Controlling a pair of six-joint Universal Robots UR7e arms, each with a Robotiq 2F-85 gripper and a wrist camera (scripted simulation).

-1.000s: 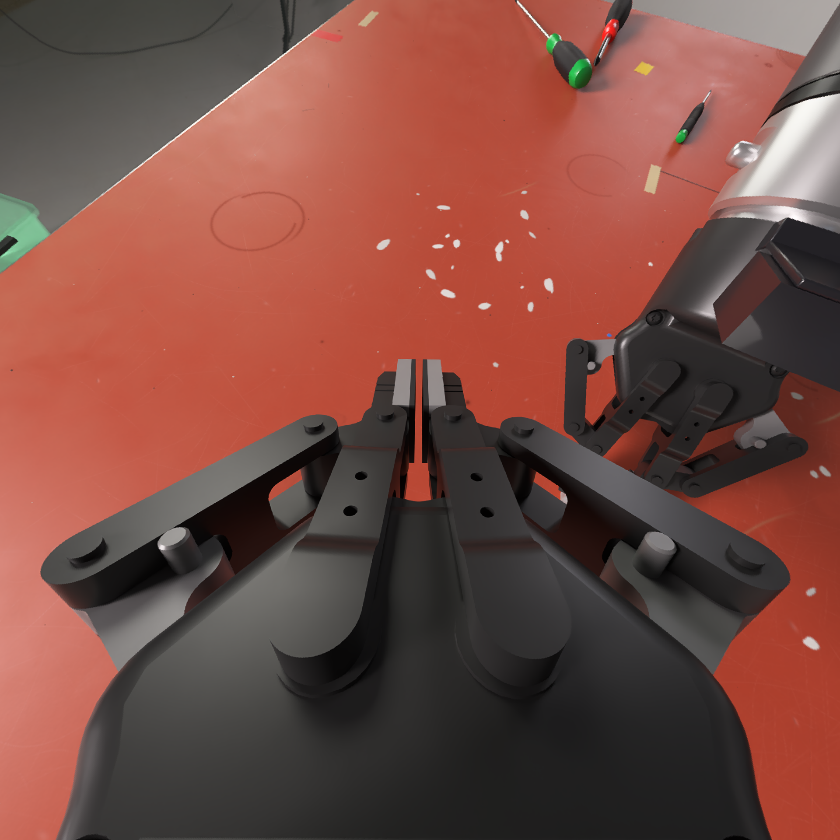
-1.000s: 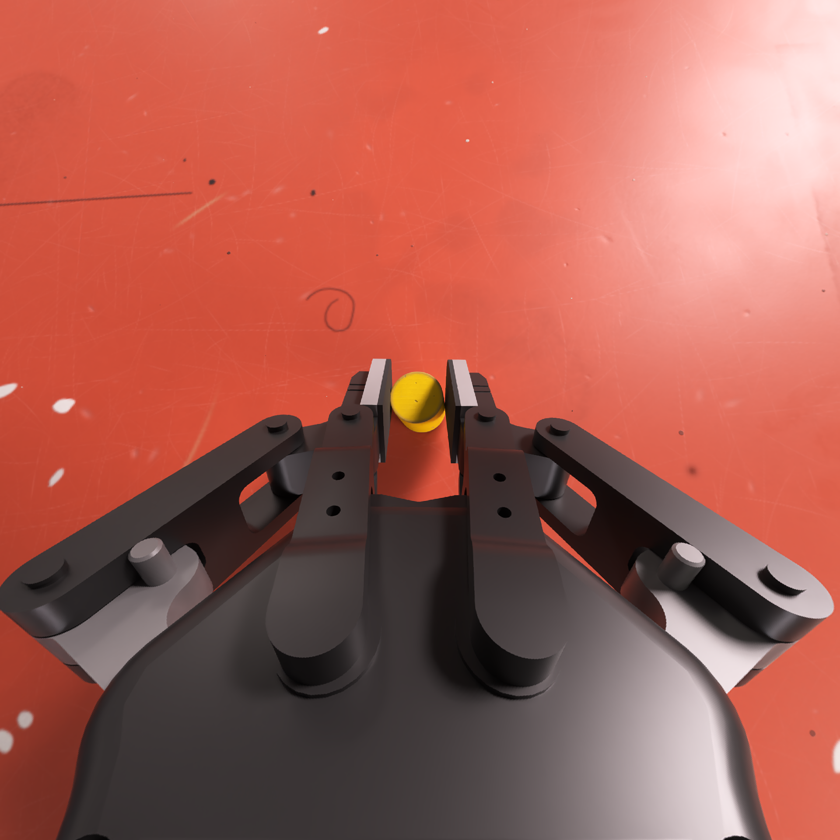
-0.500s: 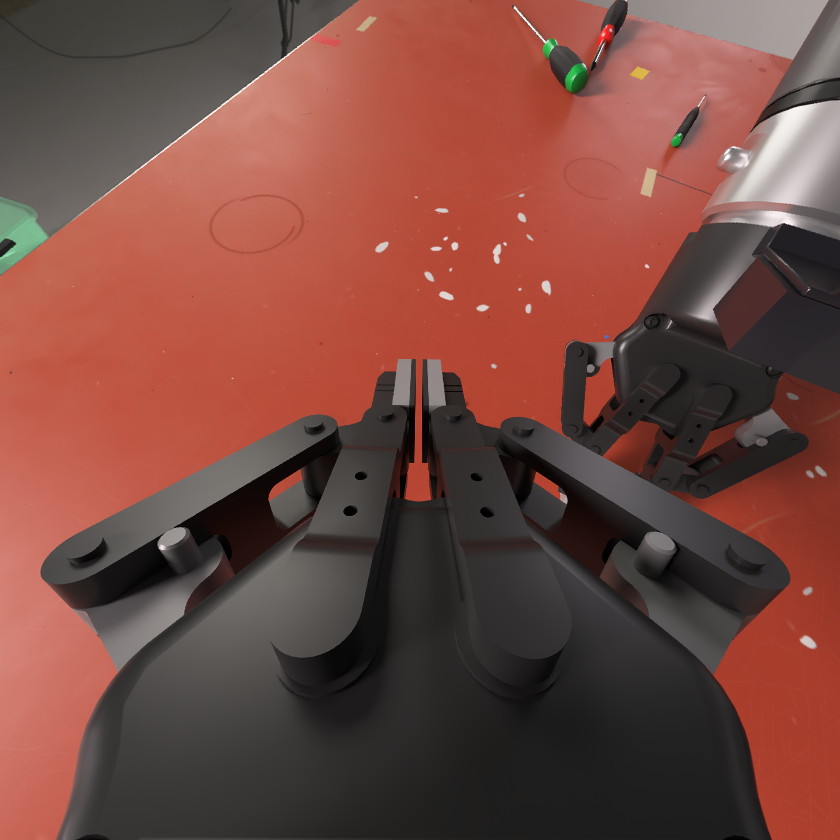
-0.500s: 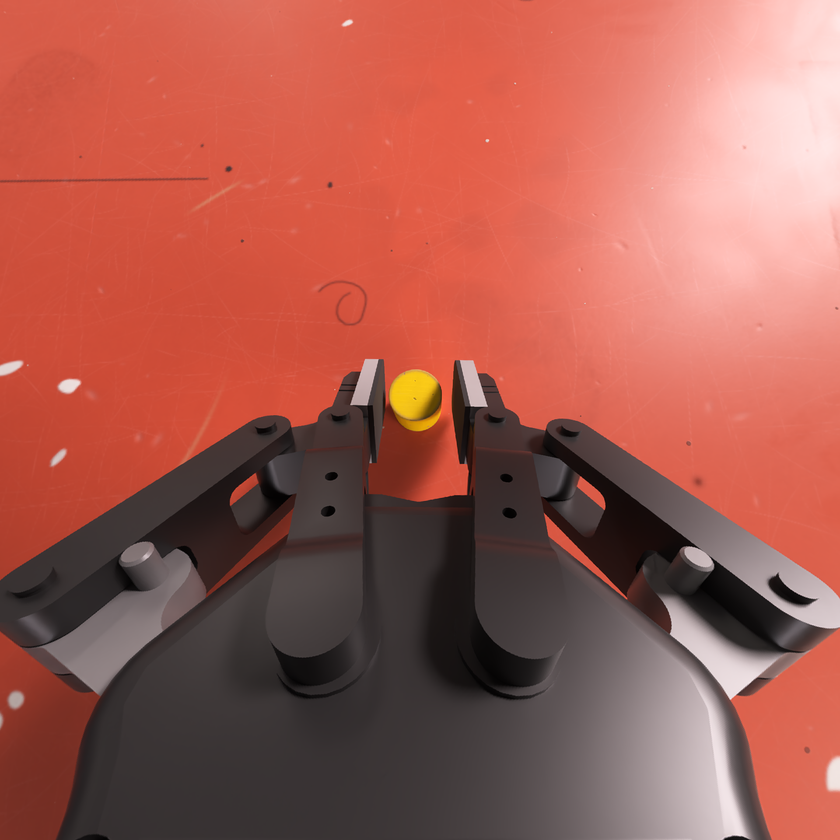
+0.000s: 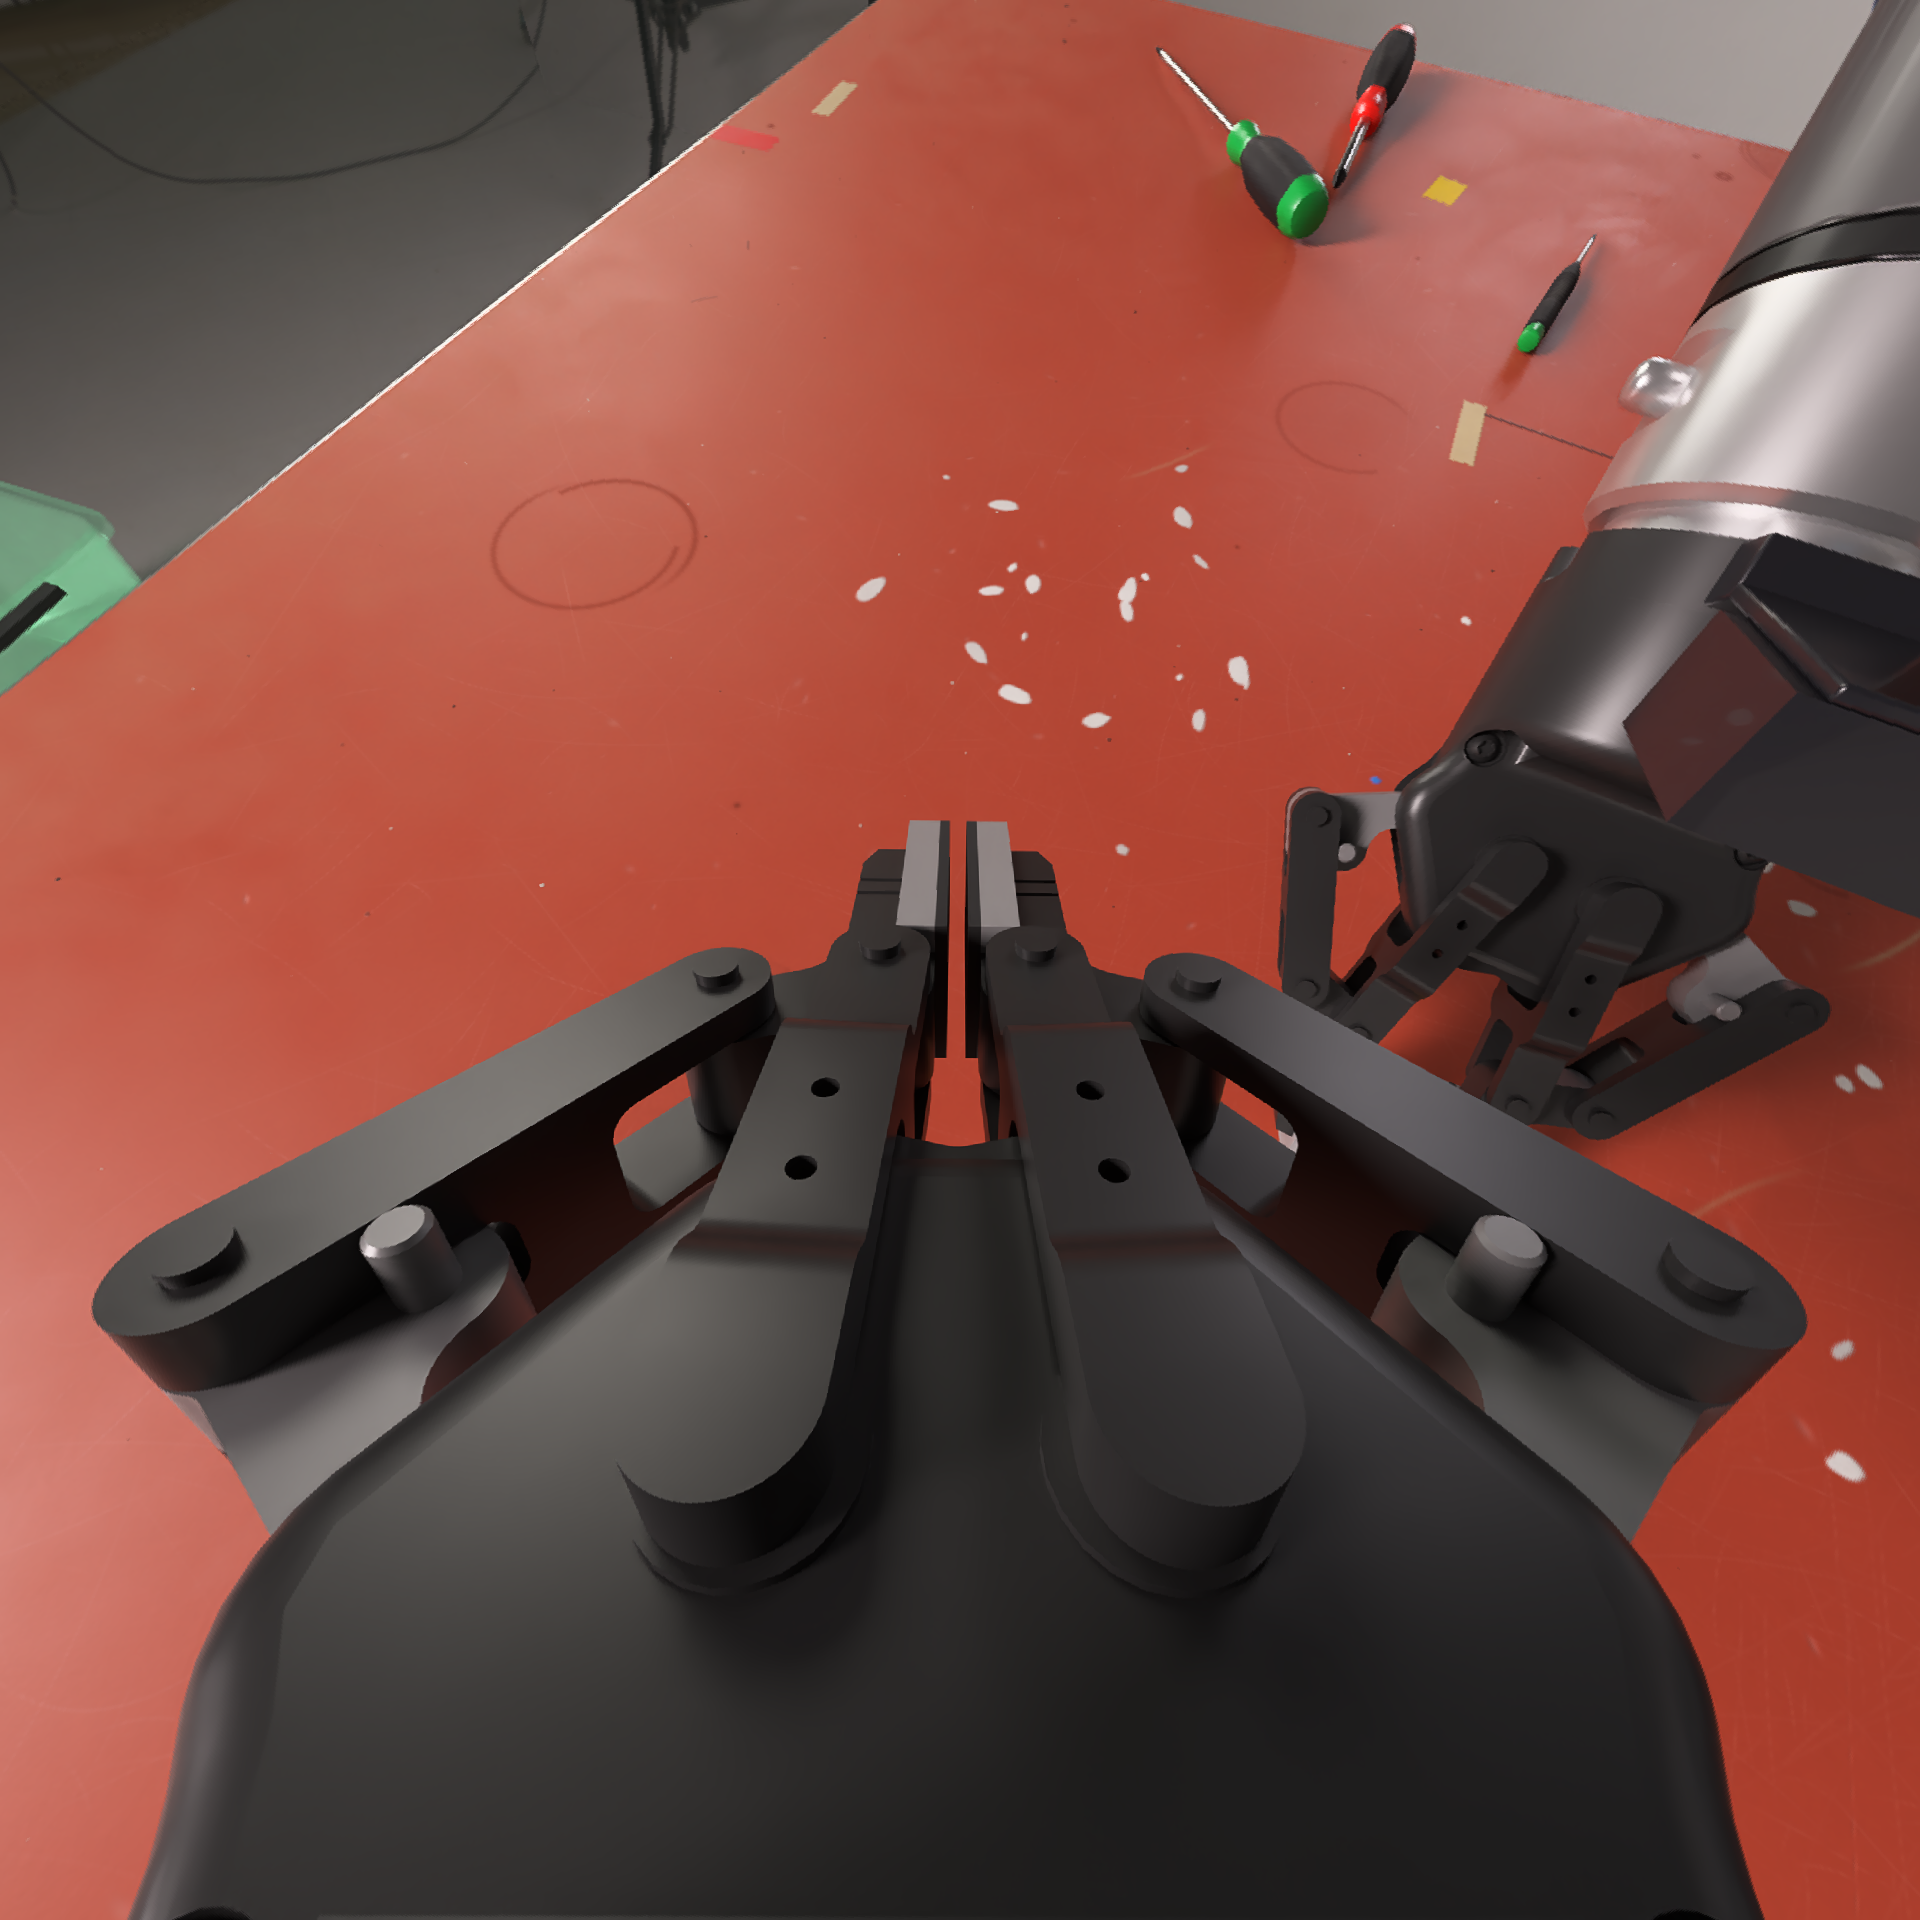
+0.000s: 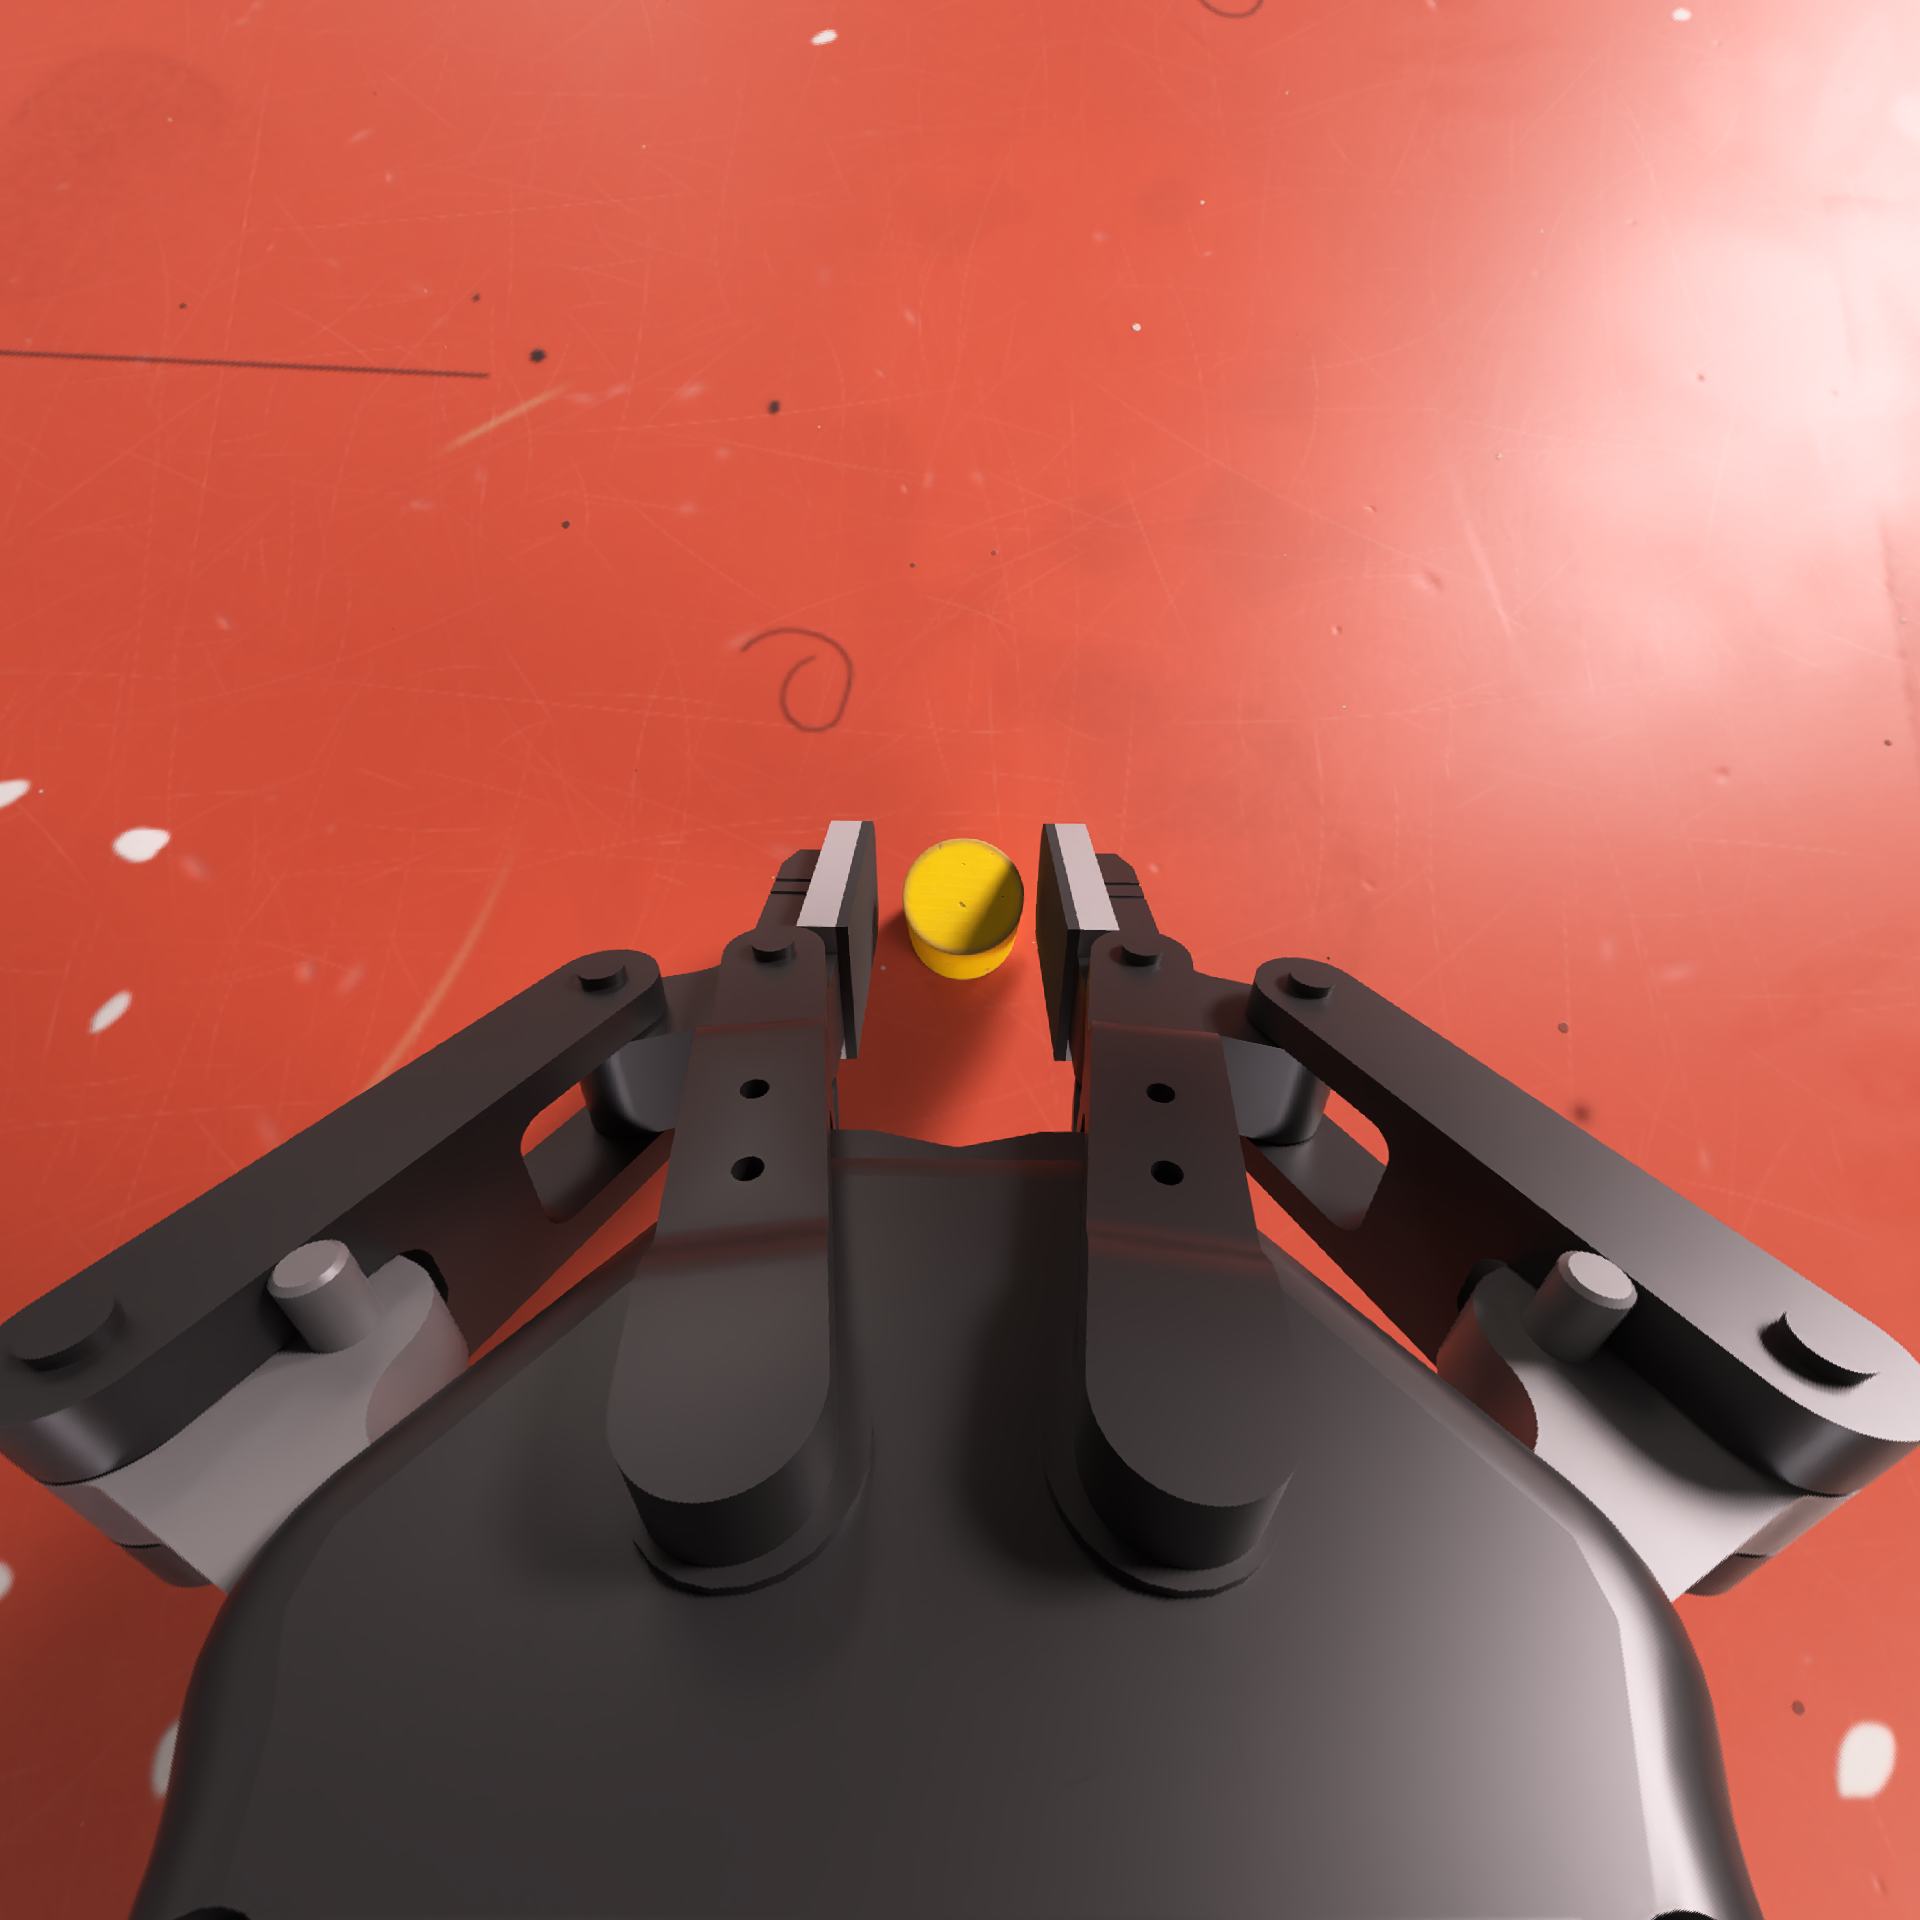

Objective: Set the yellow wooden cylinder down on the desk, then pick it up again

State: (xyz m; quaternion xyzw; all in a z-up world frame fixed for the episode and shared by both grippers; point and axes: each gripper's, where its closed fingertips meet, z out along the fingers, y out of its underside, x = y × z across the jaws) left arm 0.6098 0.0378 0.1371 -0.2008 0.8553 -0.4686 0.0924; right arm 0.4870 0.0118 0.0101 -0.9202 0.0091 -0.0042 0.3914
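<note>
The yellow wooden cylinder [image 6: 963, 906] stands upright on the red desk [image 6: 1247, 468]. My right gripper [image 6: 961, 878] is open and straddles it, with a gap between the cylinder and each pad. In the left wrist view the right gripper [image 5: 1496, 997] points down at the desk on the right, and the cylinder is hidden behind its fingers. My left gripper [image 5: 957, 868] is shut and empty, hovering above the desk to the left of the right one.
Two large screwdrivers, one green-handled [image 5: 1262, 166] and one red-and-black [image 5: 1371, 99], and a small green one [image 5: 1553, 296], lie at the far end. Tape bits [image 5: 1465, 431] and white flecks mark the desk. A green bin [image 5: 42, 587] sits beyond the left edge.
My right gripper has opened wider and let go of the cylinder, which now stands free on the desk. The left gripper has moved a little.
</note>
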